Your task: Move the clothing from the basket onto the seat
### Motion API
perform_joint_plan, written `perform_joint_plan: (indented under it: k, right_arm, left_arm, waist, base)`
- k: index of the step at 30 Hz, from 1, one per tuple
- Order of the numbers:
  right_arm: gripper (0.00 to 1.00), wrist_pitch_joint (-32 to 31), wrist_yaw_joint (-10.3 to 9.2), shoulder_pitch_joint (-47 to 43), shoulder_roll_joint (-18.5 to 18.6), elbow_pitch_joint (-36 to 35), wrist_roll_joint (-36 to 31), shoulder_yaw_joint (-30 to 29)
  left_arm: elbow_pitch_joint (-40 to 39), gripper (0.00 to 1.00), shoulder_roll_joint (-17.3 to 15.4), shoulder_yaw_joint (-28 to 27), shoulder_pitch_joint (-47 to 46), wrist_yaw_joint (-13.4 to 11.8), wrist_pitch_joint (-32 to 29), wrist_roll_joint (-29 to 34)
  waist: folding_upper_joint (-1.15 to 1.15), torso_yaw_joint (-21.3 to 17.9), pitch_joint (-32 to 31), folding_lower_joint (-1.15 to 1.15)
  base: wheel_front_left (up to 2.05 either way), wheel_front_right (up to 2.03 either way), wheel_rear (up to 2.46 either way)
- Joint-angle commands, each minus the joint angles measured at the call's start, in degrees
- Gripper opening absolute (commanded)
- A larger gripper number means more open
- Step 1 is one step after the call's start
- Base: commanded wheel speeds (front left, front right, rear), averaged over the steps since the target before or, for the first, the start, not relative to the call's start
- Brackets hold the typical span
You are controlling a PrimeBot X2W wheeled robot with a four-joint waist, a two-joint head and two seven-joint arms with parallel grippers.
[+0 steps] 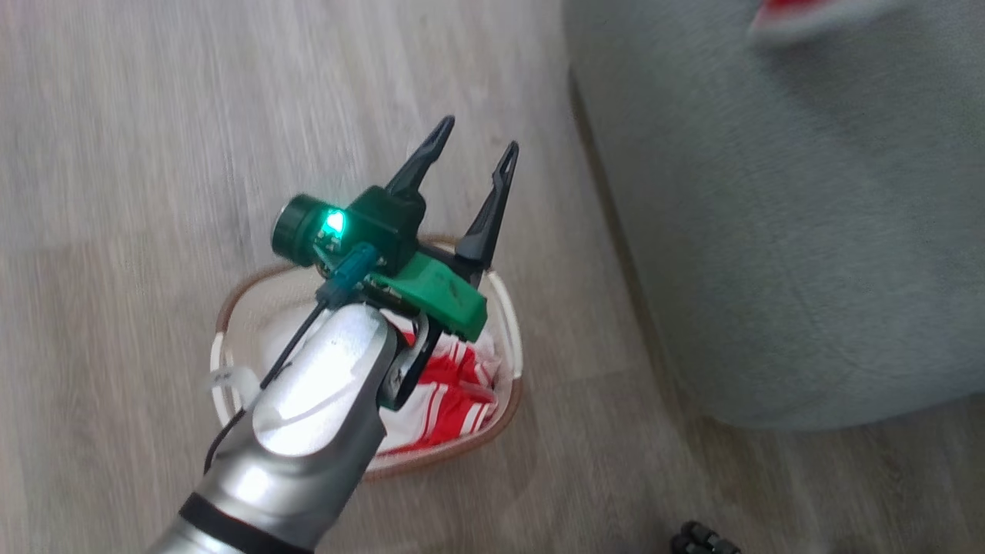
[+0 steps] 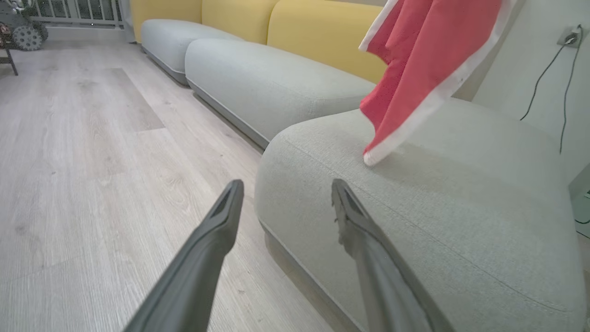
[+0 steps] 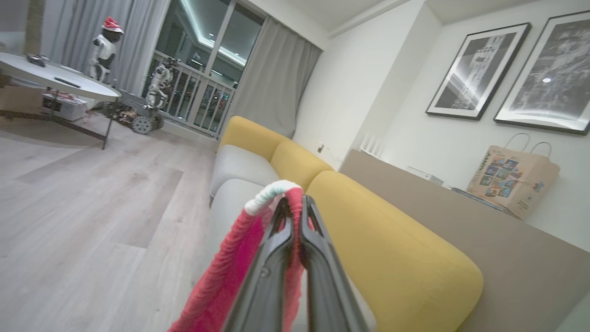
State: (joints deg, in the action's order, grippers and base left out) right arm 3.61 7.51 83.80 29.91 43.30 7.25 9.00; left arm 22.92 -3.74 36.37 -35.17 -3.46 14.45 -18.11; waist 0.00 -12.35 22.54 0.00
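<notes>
1. Head view has the clothing [image 1: 454, 400], red with white stripes, lying in the basket [image 1: 223, 308]. The basket stands on the wooden floor [image 1: 115, 192] just beside the seat [image 1: 769, 231], off its rounded front edge.
2. At its top edge that view catches only a blur of a red garment [image 1: 793, 11] over the seat. The left wrist view shows the garment plainly [image 2: 415, 60]: red with a white border, hanging above the seat [image 2: 461, 207]. Its lowest corner is at the cushion, but whether it touches cannot be told.
3. The right wrist view adds what holds it. The right gripper [image 3: 297, 203], raised over the seat, has its jaws pressed together on a white-edged fold of the garment [image 3: 230, 276].
4. The left gripper [image 1: 479, 135] hovers over the basket, beside the seat. Its jaws are spread wide with nothing between them, and its own view [image 2: 288, 183] looks along the seat's front edge.
5. Yellow backrests [image 3: 392, 240] stand behind the seat in both wrist views.
</notes>
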Motion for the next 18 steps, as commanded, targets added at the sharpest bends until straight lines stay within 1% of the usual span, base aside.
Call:
perform_joint_plan:
  k: [1,4,7,14,18]
  right_arm:
    - [0.00,0.35,-0.02,2.23,1.17,-0.69,-1.32,-1.81]
    - [0.00,1.10,-0.02,4.02,2.16,1.82,-4.29,-5.48]
    - [0.00,2.06,-0.02,3.08,1.66,4.98,-6.43,-8.11]
    - [0.00,5.95,-0.02,-4.23,-1.85,13.28,-9.91,-14.37]
    - [0.00,7.88,-0.02,-8.94,-3.96,17.80,-11.63,-17.03]
  left_arm:
    - [-2.24,1.00,-0.87,-1.30,-2.15,0.35,0.41,0.88]
    - [-2.73,1.00,-1.01,-0.90,-3.06,0.41,0.31,1.29]
    - [-3.14,1.00,-1.10,-0.52,-3.81,0.39,0.18,1.64]
    - [-4.09,1.00,-1.83,0.27,-4.92,0.14,-0.56,2.49]
    - [-4.29,1.00,-2.09,0.87,-4.22,0.04,-0.98,2.46]
  waist:
    - [0.00,2.69,4.02,0.00]
    - [0.00,3.69,5.88,0.00]
    - [0.00,4.41,7.47,0.00]
    - [0.00,4.94,10.54,0.00]
    - [0.00,4.75,11.17,0.00]
  base:
    - [0.00,0.00,0.00]
    - [0.00,0.00,0.00]
    - [0.00,0.00,0.00]
    - [0.00,0.00,0.00]
    - [0.00,0.00,0.00]
